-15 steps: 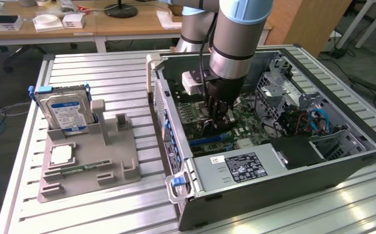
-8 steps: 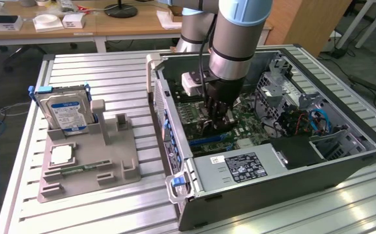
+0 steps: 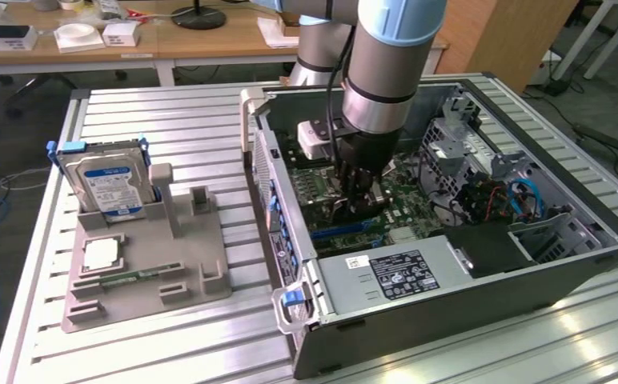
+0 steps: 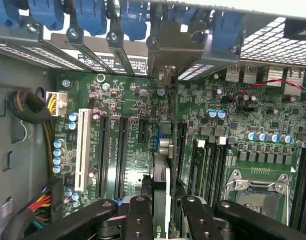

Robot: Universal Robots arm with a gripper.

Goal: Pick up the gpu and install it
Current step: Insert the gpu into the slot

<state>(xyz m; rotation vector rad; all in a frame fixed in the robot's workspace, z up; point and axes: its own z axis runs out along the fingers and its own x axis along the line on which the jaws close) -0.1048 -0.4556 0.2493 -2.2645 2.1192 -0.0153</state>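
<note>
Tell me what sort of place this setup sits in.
Probably a robotics lab or workshop. An open computer case lies on a slatted metal table, a grey fixture beside it holds a hard drive, and wooden desks with clutter and cables stand behind.

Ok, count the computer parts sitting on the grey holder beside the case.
3: the hard drive upright at the grey holder's far end, a square silvery chip flat in the middle, a green memory stick nearer the front. Posts may hide more.
</note>
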